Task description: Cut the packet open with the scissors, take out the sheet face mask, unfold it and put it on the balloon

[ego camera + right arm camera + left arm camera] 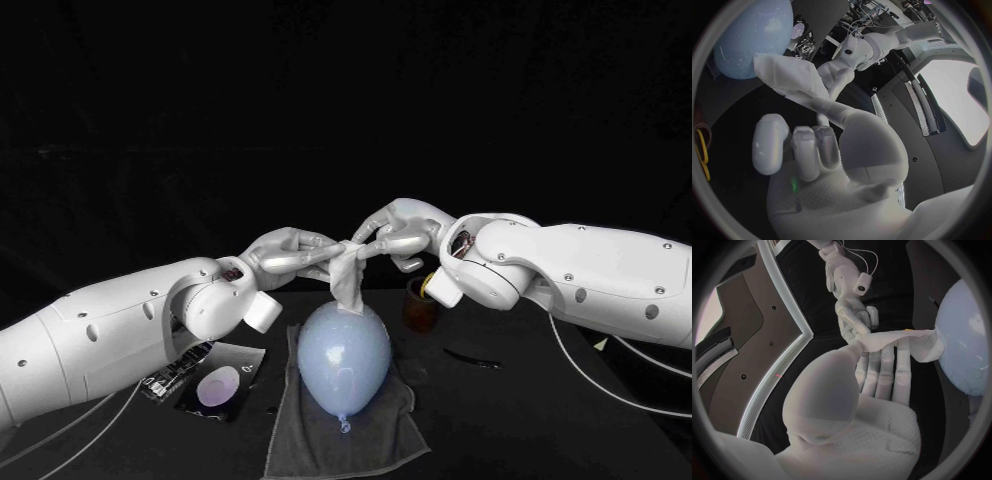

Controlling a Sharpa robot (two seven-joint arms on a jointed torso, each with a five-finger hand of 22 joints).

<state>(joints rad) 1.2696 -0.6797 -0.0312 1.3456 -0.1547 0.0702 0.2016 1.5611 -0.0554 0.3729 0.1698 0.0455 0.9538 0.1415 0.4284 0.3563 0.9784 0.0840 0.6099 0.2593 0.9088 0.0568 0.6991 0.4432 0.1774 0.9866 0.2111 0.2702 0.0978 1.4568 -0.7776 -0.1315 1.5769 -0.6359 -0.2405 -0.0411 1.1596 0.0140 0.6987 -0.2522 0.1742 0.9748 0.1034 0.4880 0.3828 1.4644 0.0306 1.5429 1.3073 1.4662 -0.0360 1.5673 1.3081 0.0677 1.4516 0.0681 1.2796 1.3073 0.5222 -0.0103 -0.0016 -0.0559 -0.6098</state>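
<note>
Above the glossy oval balloon (343, 360) | left hand (293, 252), right hand (392, 235) both pinch limp white mask (346, 280), seemingly folded

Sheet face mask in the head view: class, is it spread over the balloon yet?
No, the sheet face mask hangs bunched between the left hand and the right hand, above the balloon.

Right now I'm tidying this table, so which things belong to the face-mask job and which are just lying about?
In the job: sheet face mask, held between the left hand and the right hand; balloon; packet.

Lying about: grey towel under the balloon; brown container; small dark object, too dim to name.
</note>
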